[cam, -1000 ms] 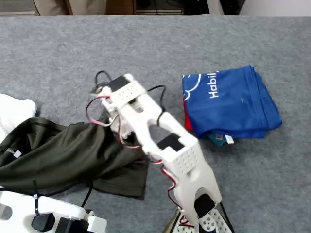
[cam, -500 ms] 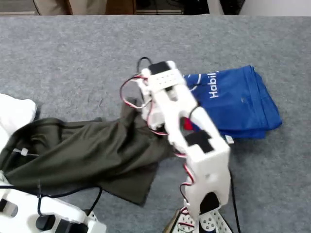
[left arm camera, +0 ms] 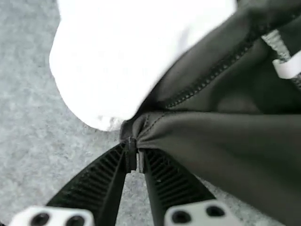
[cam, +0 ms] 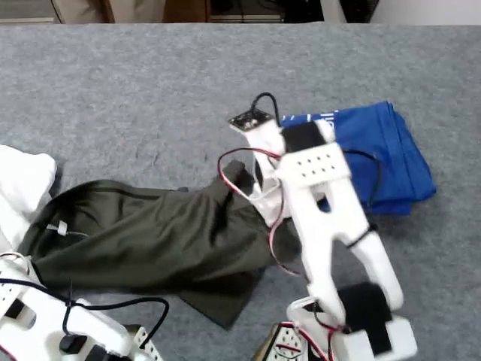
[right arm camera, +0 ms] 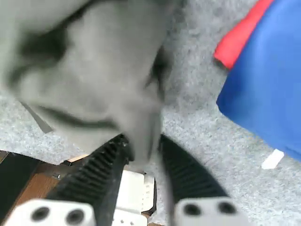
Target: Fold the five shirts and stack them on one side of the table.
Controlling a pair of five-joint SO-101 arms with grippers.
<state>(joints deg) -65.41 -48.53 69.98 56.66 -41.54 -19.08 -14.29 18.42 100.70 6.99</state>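
A dark olive shirt lies stretched across the grey table in the high view. My right gripper is shut on its right end, close to the folded blue shirt. In the right wrist view the fingers pinch blurred dark fabric, with the blue shirt and a red shirt under it just beyond. My left gripper is shut on a hem of the dark shirt, right beside a crumpled white shirt. The left arm sits at the front left.
The white shirt lies at the table's left edge. The blue and red stack takes up the right side. Bare grey surface runs along the back. The right arm's base stands at the front edge.
The right arm has swung right toward the blue stack, dragging the dark shirt's end with it and pulling the shirt out flatter. The left end has stayed near the white shirt.
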